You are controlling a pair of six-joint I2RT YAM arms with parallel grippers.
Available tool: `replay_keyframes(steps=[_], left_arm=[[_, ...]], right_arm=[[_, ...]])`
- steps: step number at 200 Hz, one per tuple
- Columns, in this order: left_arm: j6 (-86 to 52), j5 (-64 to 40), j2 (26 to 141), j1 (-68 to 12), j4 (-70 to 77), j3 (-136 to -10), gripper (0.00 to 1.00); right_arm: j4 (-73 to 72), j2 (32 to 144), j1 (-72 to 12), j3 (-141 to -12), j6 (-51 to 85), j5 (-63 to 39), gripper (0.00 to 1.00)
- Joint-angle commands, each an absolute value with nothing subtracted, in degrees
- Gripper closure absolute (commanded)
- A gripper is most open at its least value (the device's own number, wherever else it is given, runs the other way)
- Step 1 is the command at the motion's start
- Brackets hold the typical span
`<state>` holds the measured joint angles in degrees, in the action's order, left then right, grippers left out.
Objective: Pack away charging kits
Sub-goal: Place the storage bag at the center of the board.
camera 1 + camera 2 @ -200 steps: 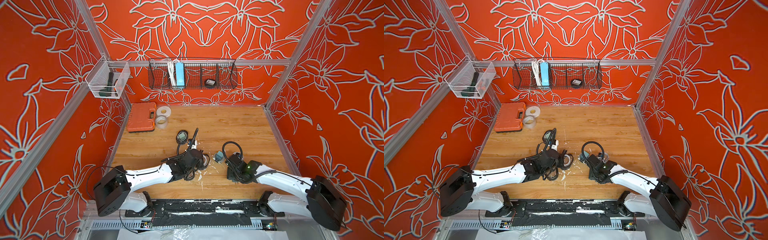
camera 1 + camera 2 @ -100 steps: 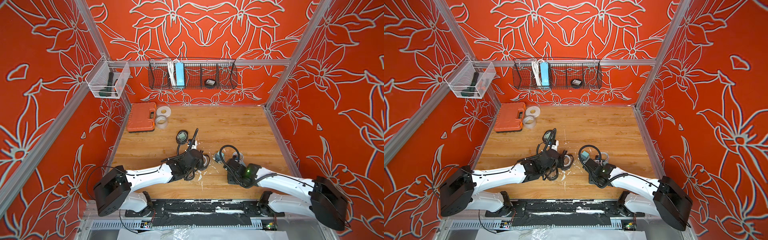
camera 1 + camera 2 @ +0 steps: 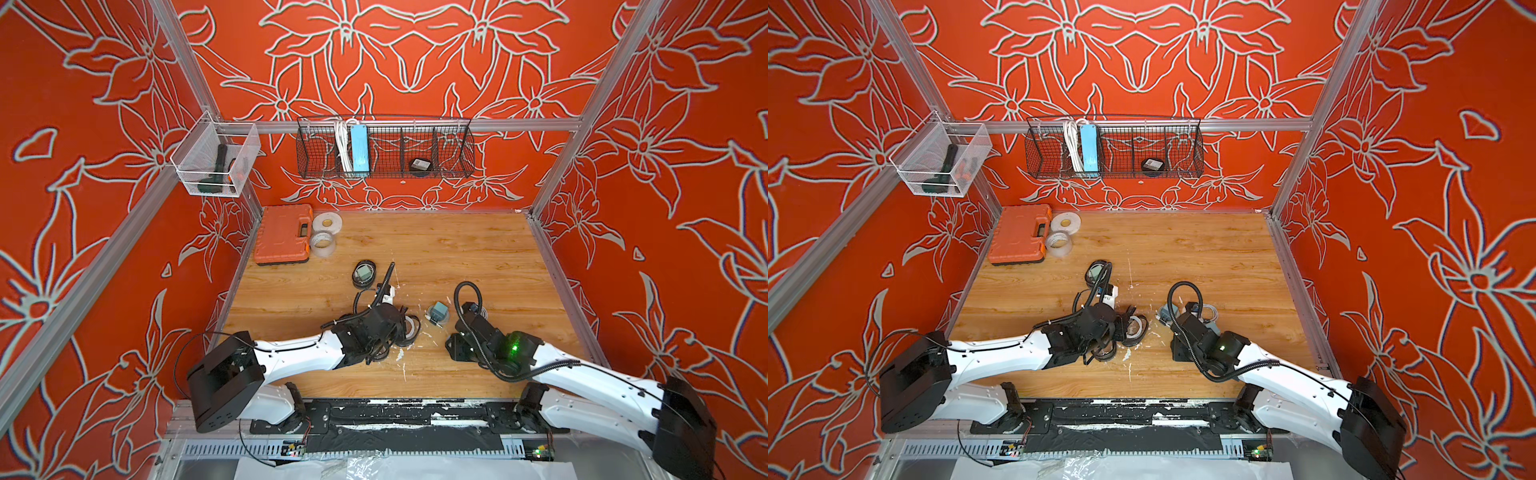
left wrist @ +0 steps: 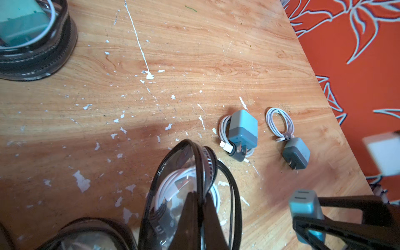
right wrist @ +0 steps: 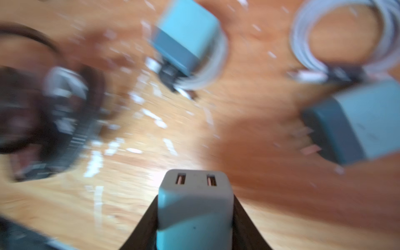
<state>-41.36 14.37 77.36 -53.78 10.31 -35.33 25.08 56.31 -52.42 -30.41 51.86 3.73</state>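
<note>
**Left end effector** [image 4: 200, 195]: we record the fingers pinched tight on the black rim of a clear case [image 4: 173, 164]. The case is tipped on edge, with a white cable [image 4: 171, 184] inside.

**Right end effector** [image 5: 194, 207]: narrowly parted, clamping a teal plug adapter [image 5: 194, 194] by its sides over the bench [image 4: 216, 54]. Its two-port face points toward the wrist camera, long axis along the fingers.

**On the bench near the case:** a second adapter [image 4: 242, 129] lies on its coil, and a third adapter [image 4: 296, 154] lies beside a loose coil [image 4: 279, 122].
</note>
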Motion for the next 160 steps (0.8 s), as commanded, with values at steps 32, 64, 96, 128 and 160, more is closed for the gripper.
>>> replay_keyframes(steps=[32,64,96,128,160], left_arm=[[-39.7,13.1,76.9,-55.1,17.0,-33.7,1.0],[-39.3,12.0,75.2,-55.3,20.3,-31.7,1.0],[-40.2,11.9,73.5,-55.3,21.8,-30.8,1.0],[-41.9,10.6,71.6,-55.5,26.3,-28.4,1.0],[-41.8,11.4,69.4,-57.4,29.2,-26.8,1.0]], right_arm=[[11.9,68.8,-52.6,-41.8,46.7,-4.8,0.98],[9.3,74.5,-52.6,-42.9,45.8,-6.6,1.0],[7.4,76.0,-52.6,-41.0,46.6,-5.2,1.0],[6.4,78.1,-52.6,-40.5,46.8,-4.5,1.0],[6.5,81.0,-52.6,-41.6,46.8,-2.5,1.0]])
